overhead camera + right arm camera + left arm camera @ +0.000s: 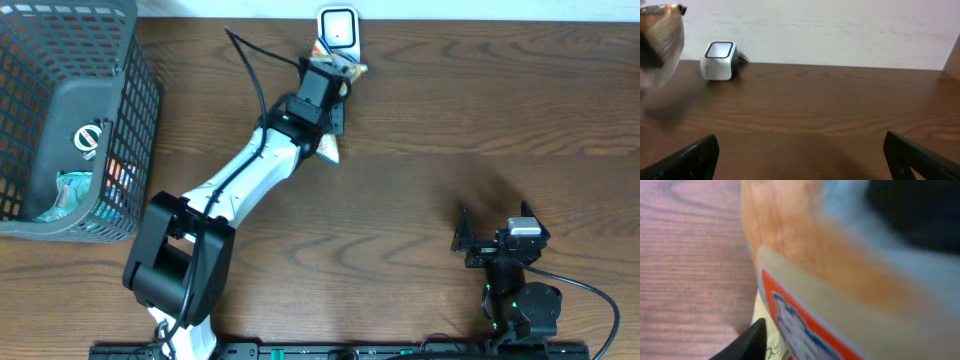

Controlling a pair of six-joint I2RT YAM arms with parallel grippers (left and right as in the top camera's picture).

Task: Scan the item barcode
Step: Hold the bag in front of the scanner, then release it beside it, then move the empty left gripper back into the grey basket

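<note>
The item is a crinkly snack packet with red and blue print. My left gripper is opening to release it just in front of the white barcode scanner at the table's far edge. In the left wrist view the blurred packet fills the frame beside one black finger; the other finger is hidden behind it. From the right wrist the packet hangs above the table, left of the scanner. No barcode can be made out. My right gripper stands open and holds nothing.
A dark plastic basket stands at the left edge of the table with several more packaged goods inside. A black cable runs along the left arm. A pale wall rises behind the scanner.
</note>
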